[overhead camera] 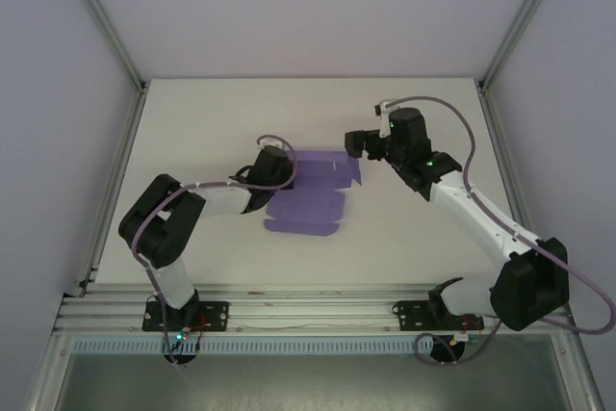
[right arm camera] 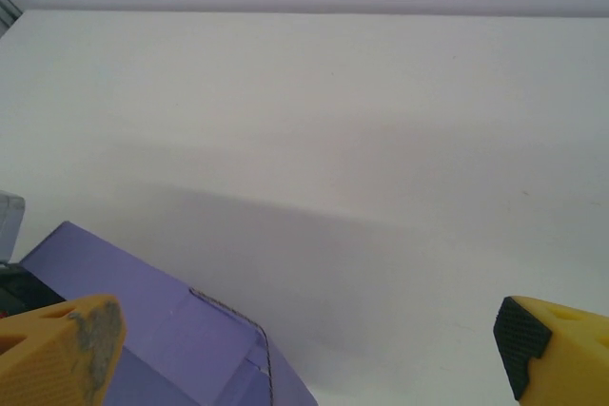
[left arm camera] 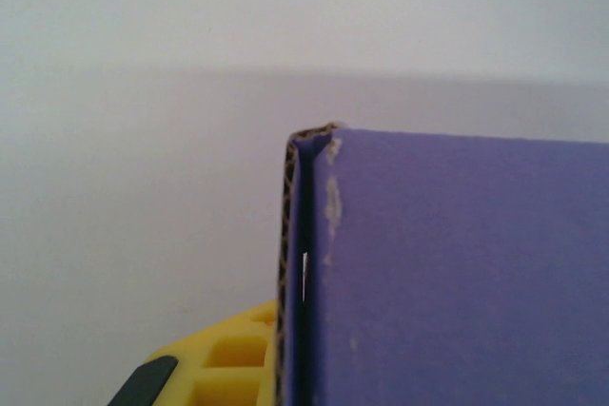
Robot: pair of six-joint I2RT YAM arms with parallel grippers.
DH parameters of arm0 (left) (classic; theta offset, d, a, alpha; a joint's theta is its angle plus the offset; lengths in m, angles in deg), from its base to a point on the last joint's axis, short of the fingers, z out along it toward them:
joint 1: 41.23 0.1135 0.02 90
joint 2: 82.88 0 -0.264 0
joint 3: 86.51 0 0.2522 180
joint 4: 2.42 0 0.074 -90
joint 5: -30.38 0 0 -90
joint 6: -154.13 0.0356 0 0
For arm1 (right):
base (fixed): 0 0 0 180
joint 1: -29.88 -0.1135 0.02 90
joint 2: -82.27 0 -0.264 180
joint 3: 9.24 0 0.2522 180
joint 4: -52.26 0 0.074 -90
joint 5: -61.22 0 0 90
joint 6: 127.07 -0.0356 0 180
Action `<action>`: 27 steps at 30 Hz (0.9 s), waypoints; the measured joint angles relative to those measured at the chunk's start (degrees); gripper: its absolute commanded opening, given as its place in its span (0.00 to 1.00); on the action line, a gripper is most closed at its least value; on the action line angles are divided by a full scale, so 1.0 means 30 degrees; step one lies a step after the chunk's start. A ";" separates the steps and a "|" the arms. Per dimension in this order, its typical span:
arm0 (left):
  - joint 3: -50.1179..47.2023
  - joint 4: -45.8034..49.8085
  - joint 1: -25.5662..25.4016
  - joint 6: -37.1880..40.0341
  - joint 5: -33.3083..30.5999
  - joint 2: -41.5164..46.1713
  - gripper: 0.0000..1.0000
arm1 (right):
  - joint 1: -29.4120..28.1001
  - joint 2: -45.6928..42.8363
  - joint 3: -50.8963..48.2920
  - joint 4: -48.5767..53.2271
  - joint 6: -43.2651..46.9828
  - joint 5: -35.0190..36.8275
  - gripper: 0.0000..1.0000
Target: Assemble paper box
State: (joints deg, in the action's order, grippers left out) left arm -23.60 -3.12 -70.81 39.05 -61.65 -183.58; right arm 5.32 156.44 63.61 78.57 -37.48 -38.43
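Note:
The purple paper box (overhead camera: 310, 201) lies mid-table, partly folded, with a flat panel toward the near side and raised walls at the back. My left gripper (overhead camera: 282, 174) is shut on the box's left wall. In the left wrist view that wall (left arm camera: 457, 273) stands close up with its corrugated edge showing, and one yellow finger (left arm camera: 228, 358) is pressed against it. My right gripper (overhead camera: 354, 145) hangs open just off the box's far right corner. Its yellow fingertips (right arm camera: 57, 349) stand wide apart, with nothing between them and a box corner (right arm camera: 162, 339) at the lower left.
The white table (overhead camera: 212, 122) is bare around the box. Grey walls and aluminium frame posts (overhead camera: 106, 26) enclose it on the left, right and back. A metal rail (overhead camera: 308, 313) with the arm bases runs along the near edge.

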 measured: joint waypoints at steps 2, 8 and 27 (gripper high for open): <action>0.0000 0.0313 0.0000 -0.0335 0.0007 0.0000 0.00 | -0.0015 0.0277 -0.0692 -0.0066 0.0000 0.0000 1.00; 0.0663 0.1297 -0.0015 -0.0576 -0.0138 0.0000 0.00 | -0.0051 0.3410 -0.0860 0.0000 0.0168 -0.0051 1.00; 0.1603 0.2747 -0.0393 -0.1304 -0.1027 0.0168 0.00 | -0.2273 0.6105 -0.0430 -0.4277 -0.1173 0.1887 1.00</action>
State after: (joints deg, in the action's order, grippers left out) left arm -18.80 5.12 -71.99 35.13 -64.73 -183.08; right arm -1.49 174.76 62.32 65.74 -41.00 -32.77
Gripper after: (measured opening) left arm 0.078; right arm 0.995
